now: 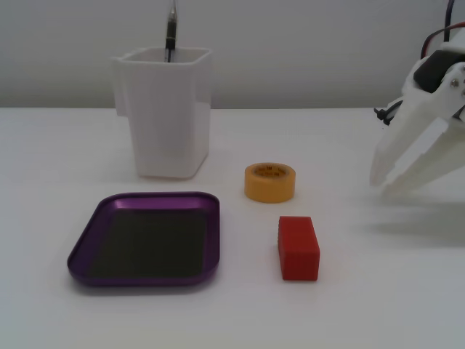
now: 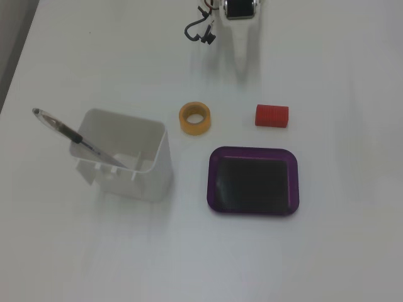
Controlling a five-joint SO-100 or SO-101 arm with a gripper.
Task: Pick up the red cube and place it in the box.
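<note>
The task seems to be at its first step, the reach: nothing is picked up yet. The cube (image 1: 298,248) lies on the white desk (image 1: 378,305), just beside the box (image 1: 144,238) and near the tape roll (image 1: 269,182). The box is empty. The gripper (image 1: 387,183) hangs at the right edge of a fixed view, well apart from the cube, holding nothing; its fingers look a little spread. In my judgement, the next move is to bring the gripper over the cube, open it wider than the cube, and lower it without touching the tape roll.
</note>
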